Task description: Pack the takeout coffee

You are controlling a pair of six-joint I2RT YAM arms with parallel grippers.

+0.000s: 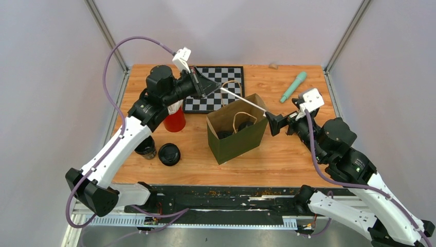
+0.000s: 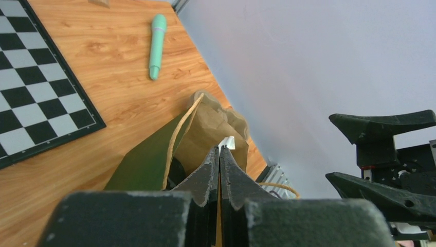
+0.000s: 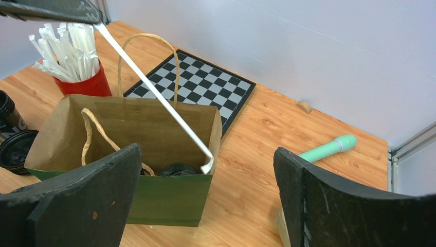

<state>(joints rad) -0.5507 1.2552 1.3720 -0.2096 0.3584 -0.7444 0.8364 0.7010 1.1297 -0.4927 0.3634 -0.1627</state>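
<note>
My left jaws are pinched shut on a wrapped straw (image 1: 242, 101), which slants from behind-left of the paper bag (image 1: 239, 144) down into its right corner. Two coffee cups sit inside the bag, with a stack of cups (image 1: 169, 154) and a stack of black lids left of it. My right jaws gape empty just right of it.

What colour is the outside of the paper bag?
Dark green outside, brown inside. The paper bag shows best in the right wrist view.

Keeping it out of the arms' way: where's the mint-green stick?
Top view: the mint-green stick lies far right on the table, right of the chessboard, beyond the paper bag.
</note>
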